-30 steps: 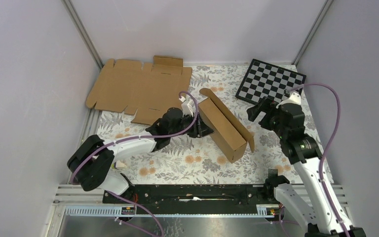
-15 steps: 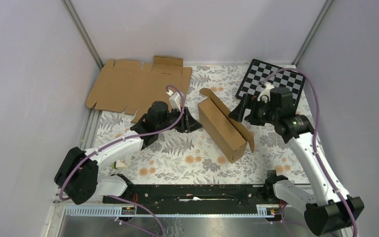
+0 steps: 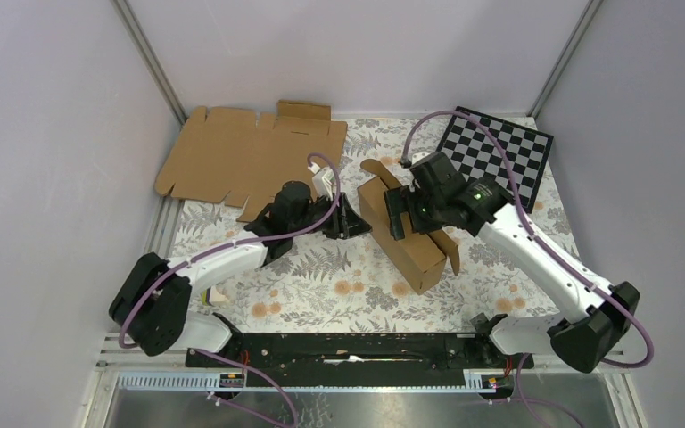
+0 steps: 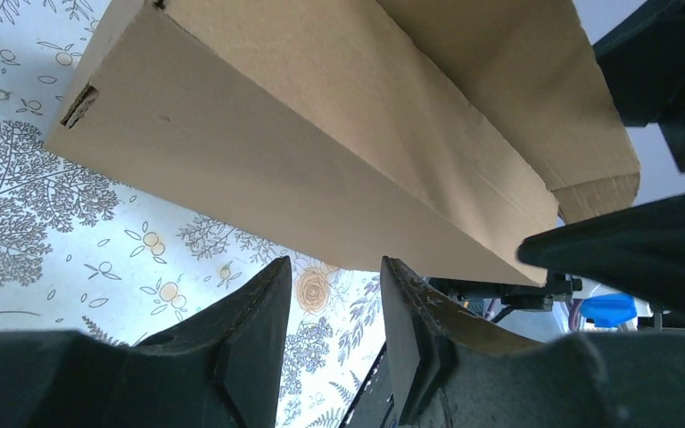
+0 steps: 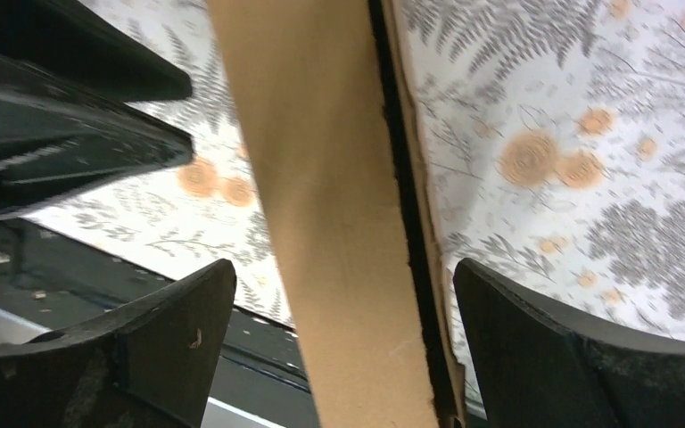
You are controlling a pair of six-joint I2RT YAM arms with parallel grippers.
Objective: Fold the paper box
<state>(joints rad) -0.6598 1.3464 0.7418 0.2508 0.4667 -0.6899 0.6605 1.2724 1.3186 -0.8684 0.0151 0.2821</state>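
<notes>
The paper box (image 3: 408,239), a long folded brown cardboard shape with a flap raised along its right side, stands on the floral mat. My left gripper (image 3: 350,223) sits just off its left wall, open, with only the mat between its fingers. In the left wrist view the paper box (image 4: 321,152) fills the top above the left gripper (image 4: 334,267). My right gripper (image 3: 399,217) hangs over the box's middle, wide open. In the right wrist view the right gripper (image 5: 343,272) straddles the paper box (image 5: 334,178) without touching it.
A flat brown cardboard sheet (image 3: 250,159) lies at the back left. A black-and-white checkerboard (image 3: 498,147) lies at the back right. Grey walls close in three sides. A black rail (image 3: 348,348) runs along the near edge.
My right arm has swung left from beside the checkerboard to above the box's middle, still wide open. My left gripper has shifted slightly beside the box's left wall.
</notes>
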